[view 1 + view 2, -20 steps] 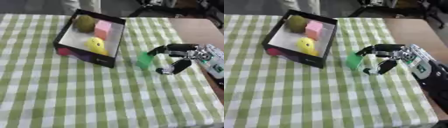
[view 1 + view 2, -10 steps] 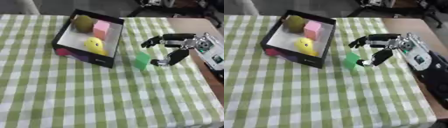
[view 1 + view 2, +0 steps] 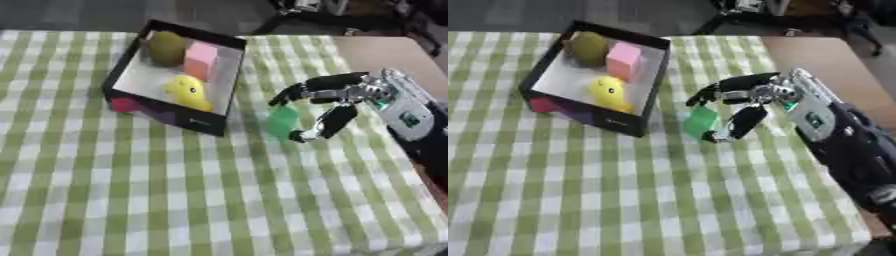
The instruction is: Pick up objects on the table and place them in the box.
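The bench is covered by a green-and-white checked cloth, with bare brown bench top left showing at the far right. Dark floor and some blurry dark gear can be made out past the far edge.

Toward the left, a black box with a pale inside is set on the cloth. Inside it, an olive-green roundish thing is tucked in the far corner, a pink block is right beside it, and a yellow object is nearer the front wall.

Just right of the box, a green block is stood on the cloth. It's bracketed by the right hand: fingers arched over the top, thumb down its right side, still spread, contact can't be confirmed.
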Motion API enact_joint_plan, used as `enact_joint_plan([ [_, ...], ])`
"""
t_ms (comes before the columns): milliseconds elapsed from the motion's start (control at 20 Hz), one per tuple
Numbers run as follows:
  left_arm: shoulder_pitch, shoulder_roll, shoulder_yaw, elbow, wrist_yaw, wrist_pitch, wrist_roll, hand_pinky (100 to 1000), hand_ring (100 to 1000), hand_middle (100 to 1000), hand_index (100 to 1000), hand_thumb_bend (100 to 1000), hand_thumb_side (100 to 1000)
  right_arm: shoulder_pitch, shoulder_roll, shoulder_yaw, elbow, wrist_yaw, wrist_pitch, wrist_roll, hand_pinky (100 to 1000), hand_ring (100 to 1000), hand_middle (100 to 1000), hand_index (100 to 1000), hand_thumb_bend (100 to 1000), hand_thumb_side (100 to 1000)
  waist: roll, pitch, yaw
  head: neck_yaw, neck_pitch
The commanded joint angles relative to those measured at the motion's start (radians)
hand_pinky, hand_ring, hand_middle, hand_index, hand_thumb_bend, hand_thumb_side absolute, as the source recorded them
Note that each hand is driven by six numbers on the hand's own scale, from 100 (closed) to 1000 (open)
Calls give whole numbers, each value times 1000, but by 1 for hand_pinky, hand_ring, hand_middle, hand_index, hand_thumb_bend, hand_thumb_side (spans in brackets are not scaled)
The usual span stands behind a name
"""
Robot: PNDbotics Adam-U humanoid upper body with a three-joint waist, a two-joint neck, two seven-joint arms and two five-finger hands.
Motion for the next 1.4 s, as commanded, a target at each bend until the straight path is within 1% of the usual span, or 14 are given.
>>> enact_joint_plan([
  [50, -5, 5, -1, -13, 5, -1, -2, 650, 607, 622, 916, 117, 1000, -12, -6, 5, 13, 44, -35, 23, 894, 895, 917, 979, 269, 577, 19, -28, -1, -4, -2],
  [250, -5, 4, -3, -12, 5, -1, -3, 649, 608, 622, 916, 117, 1000, -18, 8, 5, 24, 80, -56, -2, 851, 835, 878, 956, 255, 532, 19, -28, -2, -6, -2],
  [450, -5, 3, -3, -12, 5, -1, -3, 649, 608, 623, 916, 117, 1000, -28, 19, 7, 29, 117, -72, -40, 793, 765, 824, 925, 223, 464, 20, -29, -1, -8, -2],
  [750, -6, 2, -3, -12, 5, -1, -3, 649, 608, 623, 916, 117, 1000, -34, 29, 14, 42, 151, -89, -81, 785, 757, 819, 922, 217, 454, 20, -28, 0, -10, -2],
  [800, -6, 2, -3, -12, 5, -1, -3, 649, 608, 623, 916, 117, 1000, -37, 29, 9, 39, 157, -87, -87, 878, 940, 961, 979, 258, 512, 20, -29, 0, -9, -2],
  [850, -6, 2, -3, -13, 5, -1, -2, 649, 608, 623, 916, 117, 1000, -39, 31, 4, 34, 166, -82, -98, 878, 940, 961, 979, 258, 512, 20, -29, 1, -9, -2],
  [900, -6, 2, -3, -13, 5, -1, -2, 649, 609, 623, 916, 117, 1000, -39, 32, 2, 29, 173, -78, -112, 895, 963, 990, 995, 266, 533, 20, -29, 1, -9, -2],
  [950, -6, 2, -3, -13, 5, -1, -2, 649, 609, 623, 916, 117, 1000, -39, 32, 1, 26, 177, -75, -127, 900, 968, 997, 1000, 268, 538, 19, -29, 1, -10, -2],
  [1150, -7, 1, -2, -13, 4, -1, -2, 649, 609, 624, 916, 118, 1000, -38, 32, -5, 18, 183, -59, -183, 906, 974, 1000, 1000, 268, 544, 18, -29, 1, -11, -2],
  [1400, -7, 1, -2, -13, 4, 0, -2, 648, 609, 624, 916, 118, 1000, -37, 31, -6, 22, 201, -49, -228, 920, 986, 1000, 1000, 262, 542, 17, -28, 2, -12, -2],
])
